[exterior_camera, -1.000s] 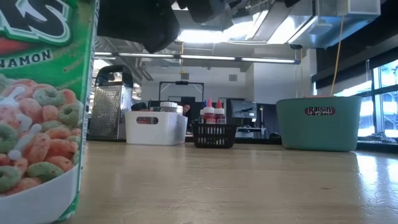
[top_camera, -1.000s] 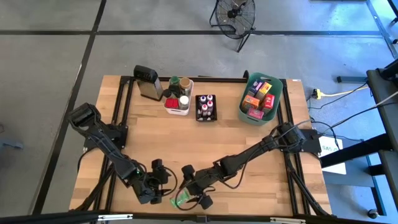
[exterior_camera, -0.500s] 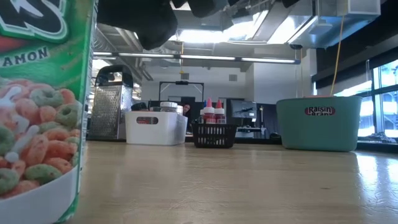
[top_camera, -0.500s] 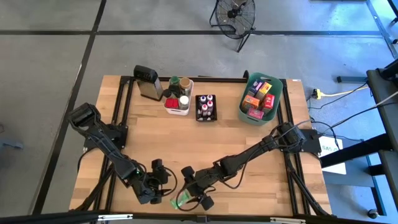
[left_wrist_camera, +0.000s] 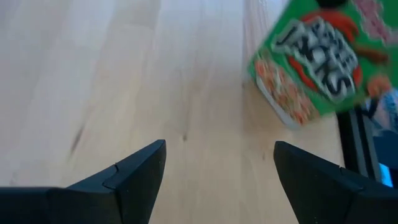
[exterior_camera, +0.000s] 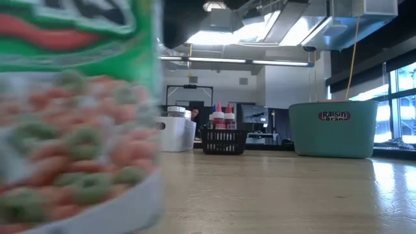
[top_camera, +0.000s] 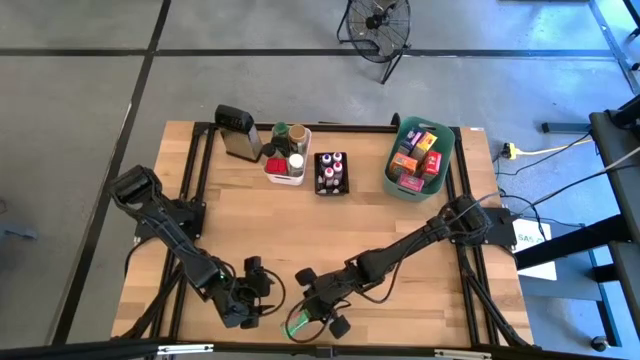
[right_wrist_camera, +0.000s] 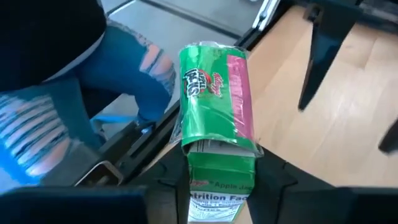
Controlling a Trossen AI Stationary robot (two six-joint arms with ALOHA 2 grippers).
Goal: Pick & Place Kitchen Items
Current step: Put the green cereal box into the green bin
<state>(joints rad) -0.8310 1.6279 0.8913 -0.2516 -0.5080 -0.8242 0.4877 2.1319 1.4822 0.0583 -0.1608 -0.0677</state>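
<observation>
The right gripper (top_camera: 308,322) was positioned at the near edge of the table (top_camera: 380,225), at about 6 o'clock in the overhead view, with its arm extended from the 3 o'clock side. Its two fingers were clamped on the sides of a small green cereal box (right_wrist_camera: 214,124); the right wrist view showed the box seated between them, printed face up. In the low view the box (exterior_camera: 78,117) filled the frame at 9 o'clock, blurred. Whether the box touched the table could not be determined.

The left gripper (top_camera: 262,290) was located just beside the right one, toward 7 o'clock on the table. Its fingers (left_wrist_camera: 134,171) stood apart with only bare wood between them. The box (left_wrist_camera: 311,62) appeared ahead of them, not touching them.

At the far edge, from 11 to 1 o'clock, stood a grater (top_camera: 237,131), a white bin (top_camera: 285,172) of jars, a black basket (top_camera: 331,173) of small bottles, and a teal bin (top_camera: 420,155) of packets.
</observation>
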